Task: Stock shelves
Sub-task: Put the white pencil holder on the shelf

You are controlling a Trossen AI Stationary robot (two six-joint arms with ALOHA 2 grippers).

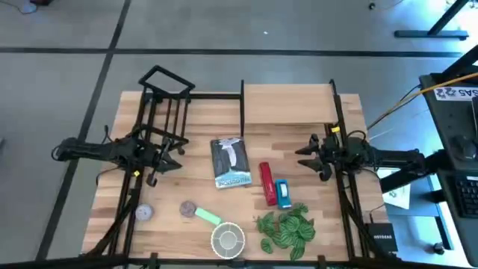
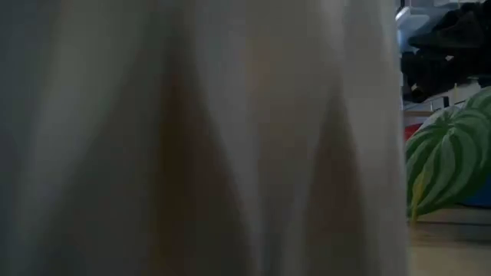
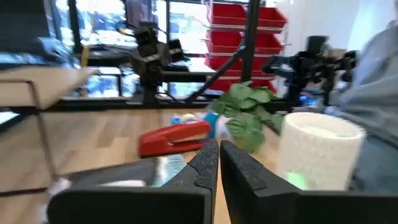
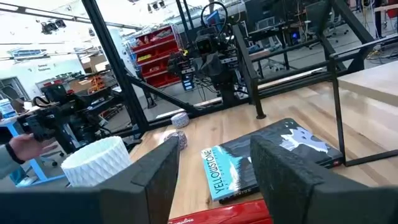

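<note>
Looking down, I see nothing shelved: book (image 1: 231, 161), stapler (image 1: 267, 183), plant (image 1: 287, 228) wait. Left gripper (image 1: 170, 158) together, right gripper (image 1: 310, 155) apart, both empty.

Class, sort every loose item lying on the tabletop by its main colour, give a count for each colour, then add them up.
Red: 1, the stapler
Blue: 1, the small box
Green: 2, the leafy plant and the green block
Dark: 1, the Yellowstone book
White: 1, the ribbed cup
Silver: 2, the round cylinders
Total: 8
</note>
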